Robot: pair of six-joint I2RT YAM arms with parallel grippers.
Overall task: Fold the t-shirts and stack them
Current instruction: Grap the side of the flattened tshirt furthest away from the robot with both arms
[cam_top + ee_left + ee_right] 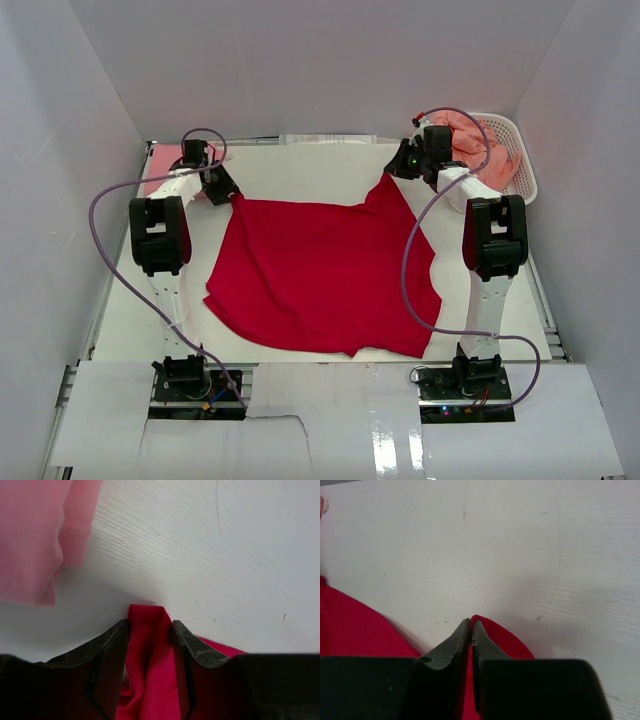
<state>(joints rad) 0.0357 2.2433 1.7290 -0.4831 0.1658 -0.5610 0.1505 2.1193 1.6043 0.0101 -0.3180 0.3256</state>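
Red t-shirt (320, 275) lies spread but rumpled across the middle of the desk (300, 160) in the top view. The right hand (398, 168) holds one far corner; the left hand's fingers are still part open around the other. Doing this step well likely means drawing both corners evenly, taut and level, so the wrinkled near hem flattens before any fold. A pink t-shirt (158, 165) sits behind the left arm, mostly hidden. Salmon t-shirts (468, 135) fill the basket (515, 150), partly screened by the right arm.

From the left wrist, the left hand (149, 632) has its part-open fingers around a thick bunched fold of the red t-shirt (150, 655). The hand's own body cuts off how deep the fold goes. The pink t-shirt (30, 540) lies nearby, apart and blurred.

From the right wrist, the right hand (471, 625) is pressed almost together on a thin edge of the red t-shirt (505, 640). That hold looks shallow, so a gentle pull seems wise.
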